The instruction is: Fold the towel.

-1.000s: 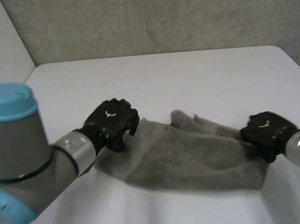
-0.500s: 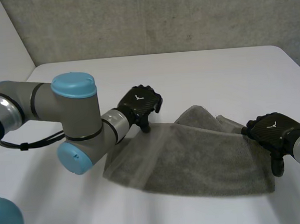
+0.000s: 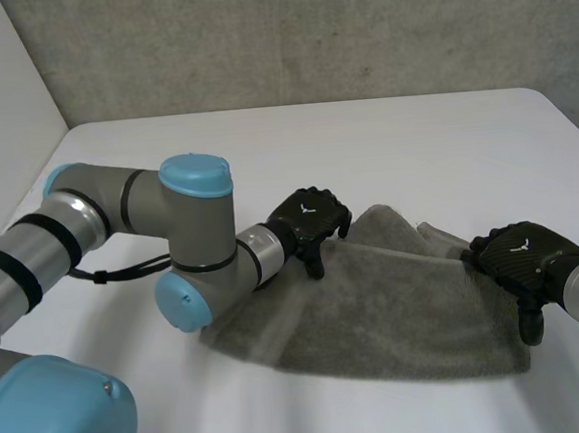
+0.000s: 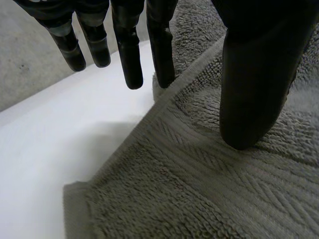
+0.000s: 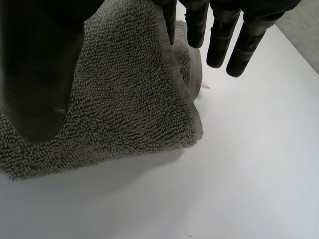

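Head view: the towel (image 3: 377,310) lies rumpled on the counter (image 3: 384,139), with the left hand (image 3: 310,218) at its far left edge and the right hand (image 3: 518,252) at its right end. Left wrist: fingers (image 4: 129,55) straight and apart, thumb (image 4: 249,89) resting on the cloth. Right wrist: same deal. I reckon lifting off could drag the loose layer crooked.

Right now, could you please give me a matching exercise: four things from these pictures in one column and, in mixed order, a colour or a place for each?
Things:
1. towel
2. left hand
3. right hand
4. table

Colour or place:
a. white
b. at the towel's right end
c. grey
d. at the towel's far edge, thumb on the cloth

Pairs: 1-c, 2-d, 3-b, 4-a
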{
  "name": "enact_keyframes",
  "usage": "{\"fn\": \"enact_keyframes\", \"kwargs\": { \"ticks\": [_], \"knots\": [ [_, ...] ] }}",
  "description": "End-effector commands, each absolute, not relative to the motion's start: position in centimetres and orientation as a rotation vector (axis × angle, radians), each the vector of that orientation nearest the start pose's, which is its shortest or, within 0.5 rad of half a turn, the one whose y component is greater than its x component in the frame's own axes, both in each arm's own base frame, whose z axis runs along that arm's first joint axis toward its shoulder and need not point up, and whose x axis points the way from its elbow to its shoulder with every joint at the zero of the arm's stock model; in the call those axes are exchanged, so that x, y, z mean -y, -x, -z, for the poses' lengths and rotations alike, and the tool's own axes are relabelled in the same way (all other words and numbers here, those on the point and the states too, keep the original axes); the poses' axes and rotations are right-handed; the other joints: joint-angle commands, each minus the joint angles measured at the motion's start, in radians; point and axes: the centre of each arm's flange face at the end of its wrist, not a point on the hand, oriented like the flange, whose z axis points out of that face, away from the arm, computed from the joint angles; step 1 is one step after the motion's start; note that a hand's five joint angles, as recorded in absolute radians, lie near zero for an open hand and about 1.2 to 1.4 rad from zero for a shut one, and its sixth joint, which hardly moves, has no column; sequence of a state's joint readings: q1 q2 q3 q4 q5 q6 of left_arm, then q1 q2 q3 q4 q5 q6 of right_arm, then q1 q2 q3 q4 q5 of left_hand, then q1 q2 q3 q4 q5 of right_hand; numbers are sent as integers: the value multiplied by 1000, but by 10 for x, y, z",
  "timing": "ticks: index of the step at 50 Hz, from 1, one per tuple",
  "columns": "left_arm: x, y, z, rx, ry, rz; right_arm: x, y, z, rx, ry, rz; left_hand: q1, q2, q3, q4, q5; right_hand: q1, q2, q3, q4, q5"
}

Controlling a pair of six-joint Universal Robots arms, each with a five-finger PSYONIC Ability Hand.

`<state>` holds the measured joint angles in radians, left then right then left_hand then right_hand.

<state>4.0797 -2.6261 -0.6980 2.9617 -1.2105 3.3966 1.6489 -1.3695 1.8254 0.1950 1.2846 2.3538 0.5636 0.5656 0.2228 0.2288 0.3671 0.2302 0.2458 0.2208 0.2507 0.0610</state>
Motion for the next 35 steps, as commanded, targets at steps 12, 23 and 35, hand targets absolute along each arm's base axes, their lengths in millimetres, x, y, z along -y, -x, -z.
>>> {"fn": "enact_keyframes", "kwargs": {
  "ticks": [12,23,35],
  "knots": [
    [277,408,-124,1913,1200,-1400,248,-177,-176,-2467,1376,1478,832,830,-48,-54,854,225,209,-46,-76,219],
    [257,387,-154,1939,1208,-1390,246,-184,-179,-2362,1388,1474,833,831,-48,-54,855,601,585,-46,-76,595],
    [233,365,-167,2009,1224,-1379,241,-189,-179,-2313,1415,1462,833,831,-48,-54,855,644,629,-46,-76,639]
  ]
}}
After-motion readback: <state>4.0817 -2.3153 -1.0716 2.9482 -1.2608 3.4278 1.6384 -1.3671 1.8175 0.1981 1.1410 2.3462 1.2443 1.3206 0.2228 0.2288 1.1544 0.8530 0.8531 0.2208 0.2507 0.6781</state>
